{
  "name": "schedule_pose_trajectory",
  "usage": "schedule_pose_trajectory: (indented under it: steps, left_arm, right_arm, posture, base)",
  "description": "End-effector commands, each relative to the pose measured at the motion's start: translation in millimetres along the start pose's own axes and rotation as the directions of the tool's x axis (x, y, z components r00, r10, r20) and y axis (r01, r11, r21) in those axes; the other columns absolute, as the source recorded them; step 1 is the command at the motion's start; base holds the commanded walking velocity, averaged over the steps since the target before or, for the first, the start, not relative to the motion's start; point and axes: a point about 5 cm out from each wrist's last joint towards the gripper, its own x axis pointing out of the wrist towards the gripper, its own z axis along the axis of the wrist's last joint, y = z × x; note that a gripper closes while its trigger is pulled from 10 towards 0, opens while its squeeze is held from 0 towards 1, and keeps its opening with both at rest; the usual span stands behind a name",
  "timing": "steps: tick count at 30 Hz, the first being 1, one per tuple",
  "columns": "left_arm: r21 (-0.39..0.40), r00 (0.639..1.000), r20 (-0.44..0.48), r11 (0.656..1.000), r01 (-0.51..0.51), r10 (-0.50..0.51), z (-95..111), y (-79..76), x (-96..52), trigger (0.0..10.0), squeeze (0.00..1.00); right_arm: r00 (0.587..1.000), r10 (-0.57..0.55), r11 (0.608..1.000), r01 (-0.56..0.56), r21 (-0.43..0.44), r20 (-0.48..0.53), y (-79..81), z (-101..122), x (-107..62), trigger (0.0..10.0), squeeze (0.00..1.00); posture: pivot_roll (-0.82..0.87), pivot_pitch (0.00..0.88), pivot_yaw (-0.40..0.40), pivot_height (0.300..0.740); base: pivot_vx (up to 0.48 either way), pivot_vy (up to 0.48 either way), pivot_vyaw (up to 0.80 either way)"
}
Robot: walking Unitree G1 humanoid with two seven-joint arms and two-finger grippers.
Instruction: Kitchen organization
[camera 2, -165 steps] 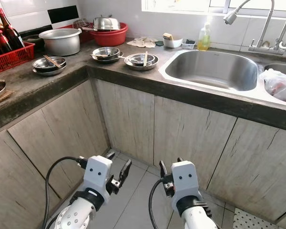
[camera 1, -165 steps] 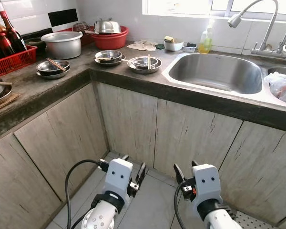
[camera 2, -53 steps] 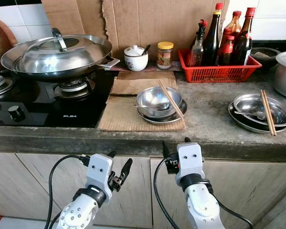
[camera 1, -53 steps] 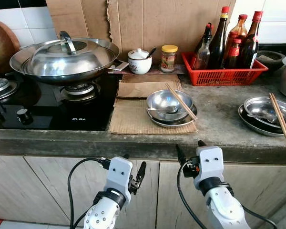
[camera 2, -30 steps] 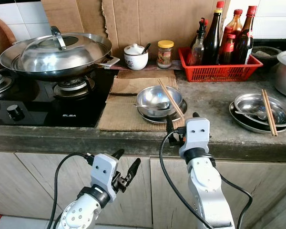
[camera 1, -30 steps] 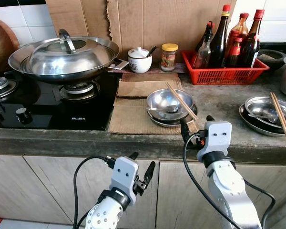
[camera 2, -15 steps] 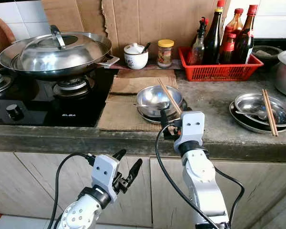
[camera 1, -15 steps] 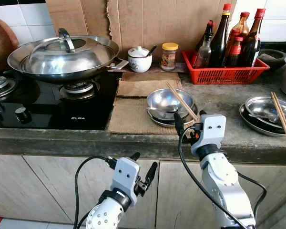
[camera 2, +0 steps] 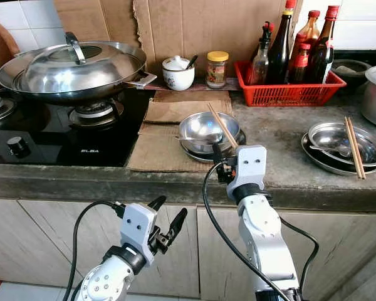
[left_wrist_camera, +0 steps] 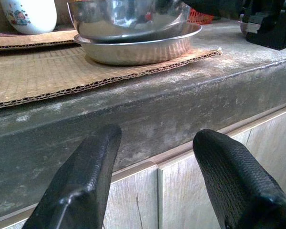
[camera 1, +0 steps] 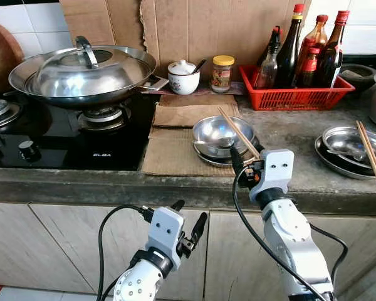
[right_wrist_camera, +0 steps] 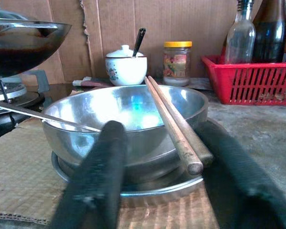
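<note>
A steel bowl (camera 1: 218,133) sits on a steel plate (camera 1: 208,160) on a cardboard mat (camera 1: 174,153). A pair of wooden chopsticks (camera 1: 237,132) lies across the bowl's rim, and a spoon (camera 1: 204,143) rests inside. My right gripper (camera 1: 247,159) is open at the bowl's near side. In the right wrist view its fingers (right_wrist_camera: 102,171) flank the near tips of the chopsticks (right_wrist_camera: 175,125) without touching them. My left gripper (camera 1: 192,227) hangs open below the counter's edge, in front of the cabinet doors; the left wrist view shows the plate (left_wrist_camera: 138,46) above it.
A lidded wok (camera 1: 81,68) stands on the black gas hob (camera 1: 56,147) to the left. A white lidded pot (camera 1: 183,79), a jar (camera 1: 222,74) and a red basket of bottles (camera 1: 296,95) line the back. A second bowl with chopsticks (camera 1: 354,145) sits right.
The view has swung from the sink to this stretch of counter. My right gripper has risen and closed in on the bowl, reaching the chopsticks' near tips. The left gripper has swung along with the view but barely risen.
</note>
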Motion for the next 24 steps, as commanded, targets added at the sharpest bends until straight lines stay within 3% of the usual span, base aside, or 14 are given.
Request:
schedule_pose_trajectory:
  steps: [1,18,24]
  left_arm:
    - [0.012,1.000,0.006,1.000,0.001,-0.001,1.1,-0.3,-0.3,10.0,0.00]
    - [0.018,1.000,0.004,1.000,0.004,-0.004,1.1,-0.4,-0.3,10.0,0.00]
    - [0.028,1.000,0.007,0.999,-0.016,0.016,1.1,1.7,-0.1,10.0,0.00]
  right_arm:
    - [0.999,0.012,1.000,-0.012,0.011,0.030,2.6,5.3,3.3,0.0,0.00]
    - [0.999,0.008,1.000,-0.008,0.015,0.036,2.7,6.7,3.9,0.0,0.00]
    - [0.994,-0.001,0.998,-0.006,0.067,0.109,8.1,26.4,-0.4,0.0,0.00]
  posture:
    - [0.01,0.000,-0.022,0.740]
    - [0.01,0.000,-0.021,0.740]
    - [0.01,0.000,-0.022,0.740]
  base:
    - [0.000,0.000,0.00]
    - [0.000,0.000,0.00]
    - [0.000,0.000,0.00]
